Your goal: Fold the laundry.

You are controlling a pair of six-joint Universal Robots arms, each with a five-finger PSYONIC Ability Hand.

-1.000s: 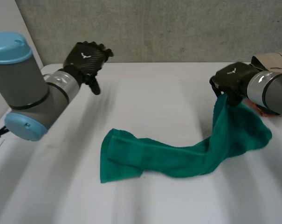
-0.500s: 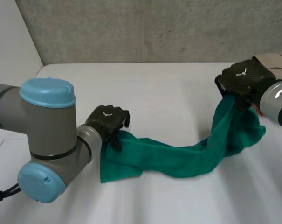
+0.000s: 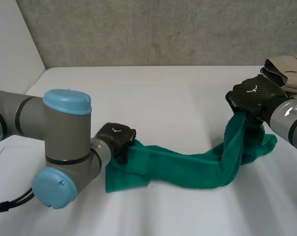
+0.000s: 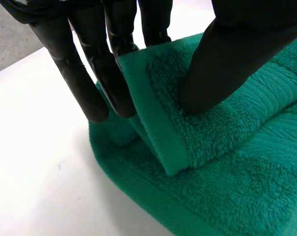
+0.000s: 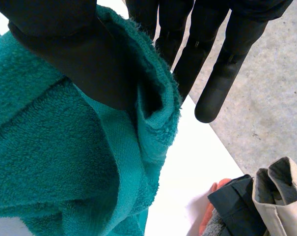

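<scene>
From the head view, the green towel [image 3: 187, 169] lies as a long, rumpled band across the white tabletop [image 3: 158, 93]. The left hand [image 3: 118, 137] is down on the end nearer the left arm. The right hand [image 3: 251, 97] holds the far end up off the surface, so the cloth climbs from the tabletop to its grip. Taking one end in each hand looks like preparation for stretching the towel flat before a first fold. A pile of clothes [image 3: 287, 73] sits at the back corner, just behind the right hand.

In the left wrist view, the left hand's thumb presses on top of a turned-over hem at the towel's corner while its fingers [image 4: 84, 78] reach down behind that flap. The hem is pinched between them, a grip low enough to keep this end anchored.

In the right wrist view, the right hand's thumb clamps the towel's edge against its fingers [image 5: 226, 73]. The cloth bunches and hangs below the pinch, and the clothes pile lies beyond the fingertips.
</scene>
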